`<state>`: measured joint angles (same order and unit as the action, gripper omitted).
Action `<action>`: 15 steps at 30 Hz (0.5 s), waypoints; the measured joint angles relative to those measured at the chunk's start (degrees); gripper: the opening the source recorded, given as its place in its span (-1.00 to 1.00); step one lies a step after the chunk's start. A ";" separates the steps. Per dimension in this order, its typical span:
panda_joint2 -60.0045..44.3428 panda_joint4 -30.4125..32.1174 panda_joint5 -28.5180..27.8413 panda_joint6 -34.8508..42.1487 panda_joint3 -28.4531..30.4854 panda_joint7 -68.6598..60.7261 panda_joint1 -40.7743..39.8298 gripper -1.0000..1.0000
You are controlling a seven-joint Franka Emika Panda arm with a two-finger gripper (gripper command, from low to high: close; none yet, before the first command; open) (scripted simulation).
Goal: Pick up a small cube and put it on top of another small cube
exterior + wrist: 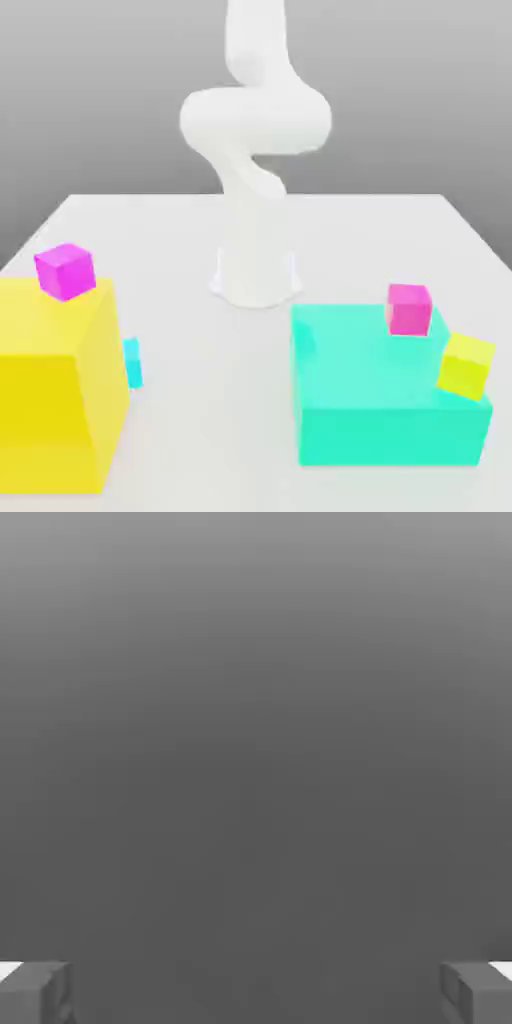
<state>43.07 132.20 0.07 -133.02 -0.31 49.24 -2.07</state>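
Gripper (256, 992): spread wide, holding nothing
Small cyan cube (132, 362): behind big yellow block (55, 390)
Pink cube (408, 308): atop large cyan block (385, 400)

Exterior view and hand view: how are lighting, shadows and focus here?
Exterior view: flat, even light, soft edges, hardly any cast shadows around the large yellow block or large cyan block. Hand view: smooth grey gradient, darkening downward, with the gripper fingertips apart at the corners.

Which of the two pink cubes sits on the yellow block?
The pink cube at the exterior view's left; the other pink cube rests on the large cyan block.
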 joint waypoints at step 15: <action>-22.42 10.18 2.92 -21.14 4.82 32.70 -21.54 0.00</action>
<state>20.65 142.38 2.99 -154.16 4.50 81.94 -23.61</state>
